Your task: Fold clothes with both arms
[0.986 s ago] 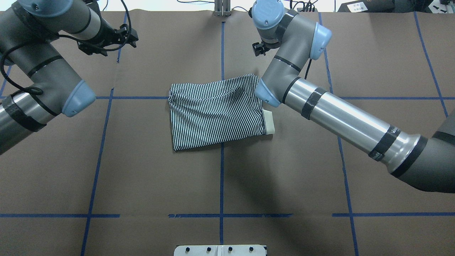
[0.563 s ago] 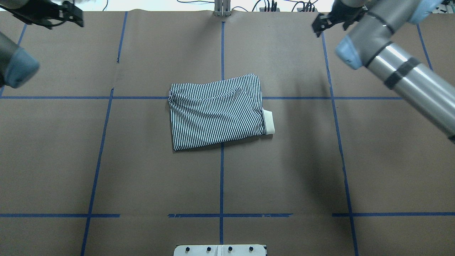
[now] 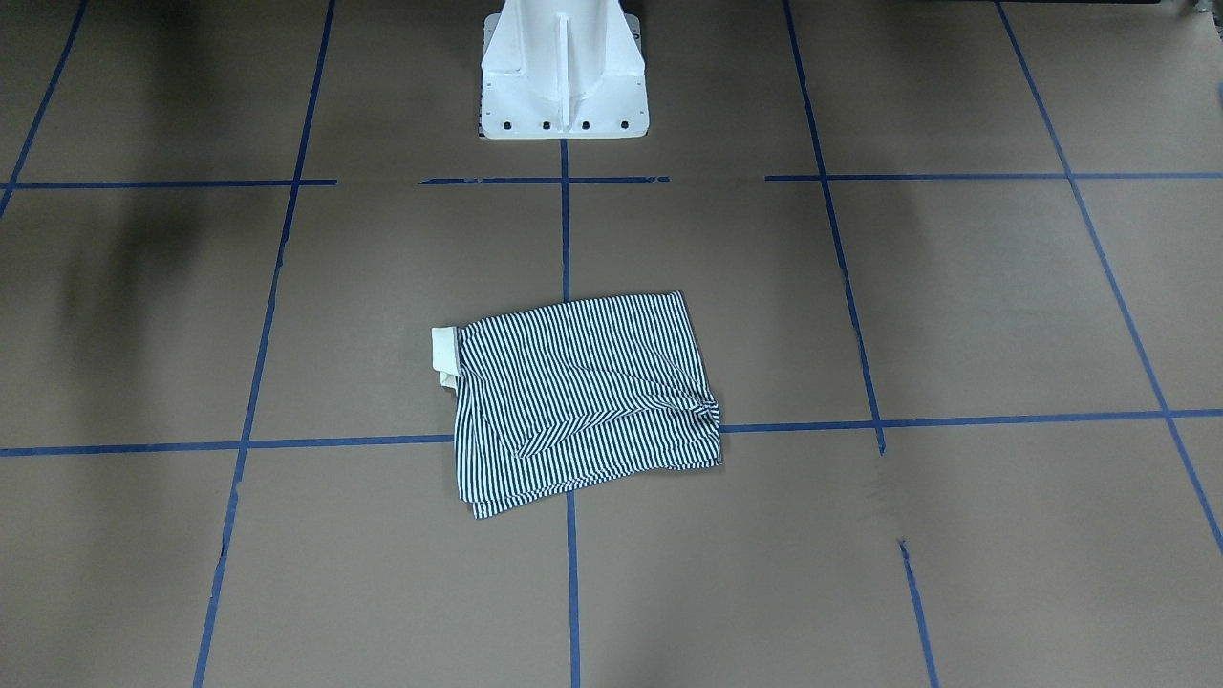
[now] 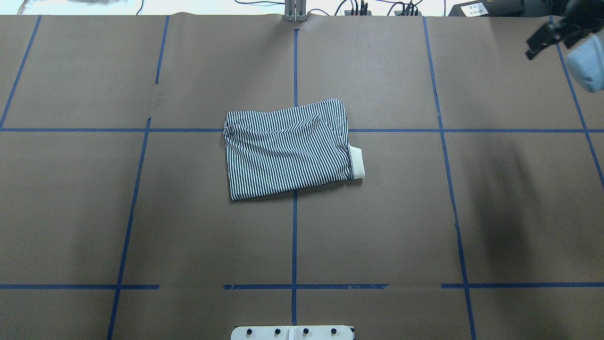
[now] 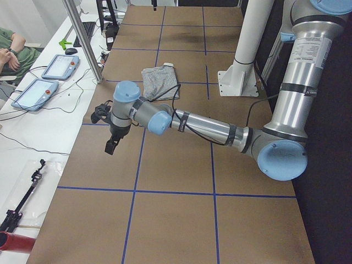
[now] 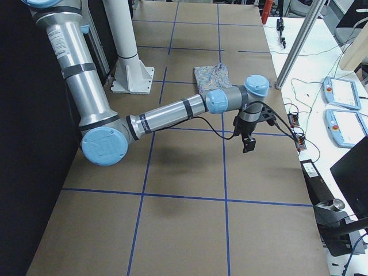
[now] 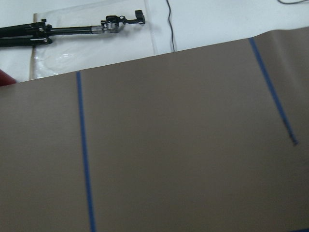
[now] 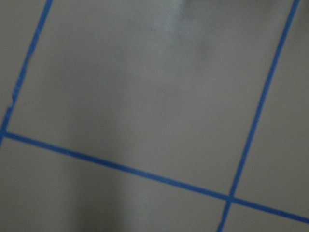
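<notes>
Folded polo shirt [image 4: 288, 148] on bench [image 4: 141, 212], well apart from left end effector [image 5: 111, 144] and right end effector [image 6: 248, 145]: we judge folding done, hence clearance; both grippers are open.

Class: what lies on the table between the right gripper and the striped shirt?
Nothing but brown paper and a blue tape line between right gripper and shirt, shown in the overhead view.

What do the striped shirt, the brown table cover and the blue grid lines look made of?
The striped shirt: soft matte knit, probably cotton; it creases and folds limply. The table cover: matte brown paper, likely; a small tear shows. The grid lines: blue tape, apparently; edges chipped.
</notes>
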